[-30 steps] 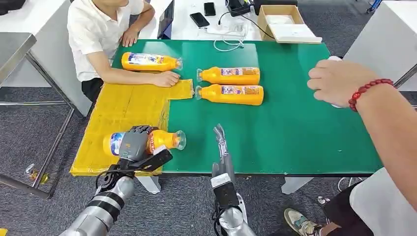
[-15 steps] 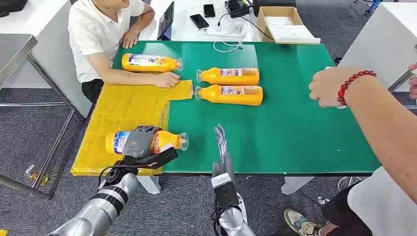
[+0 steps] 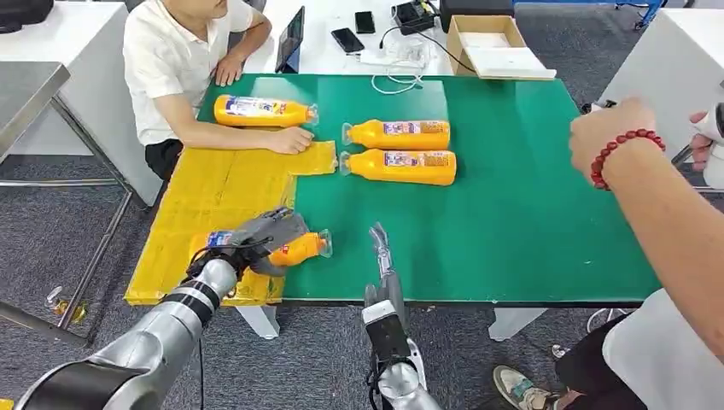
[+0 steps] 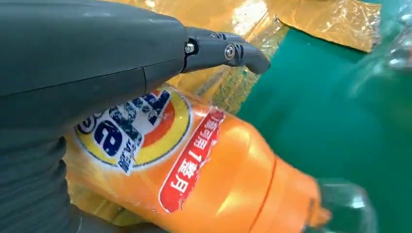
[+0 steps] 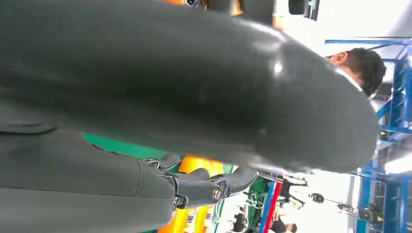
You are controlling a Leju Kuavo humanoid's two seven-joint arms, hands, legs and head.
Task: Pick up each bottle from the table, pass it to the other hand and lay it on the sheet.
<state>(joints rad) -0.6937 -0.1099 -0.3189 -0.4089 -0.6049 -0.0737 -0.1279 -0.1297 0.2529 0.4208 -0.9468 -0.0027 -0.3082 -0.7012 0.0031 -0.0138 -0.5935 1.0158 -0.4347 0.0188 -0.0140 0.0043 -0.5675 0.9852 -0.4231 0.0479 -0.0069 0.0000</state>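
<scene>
Since a second ago my left hand (image 3: 263, 232) has rolled over the orange plastic bottle (image 3: 300, 248) it is releasing at the yellow sheet's (image 3: 213, 192) near edge, right hand (image 3: 381, 248) open beside; a loose release could roll it onto the green table (image 3: 529, 213).

Two silver arms reach in from below.
The grey left hand (image 3: 260, 232) is releasing an orange plastic bottle (image 3: 294, 248); the dark right hand (image 3: 381, 248) points forward, fingers straight, holding nothing.
</scene>
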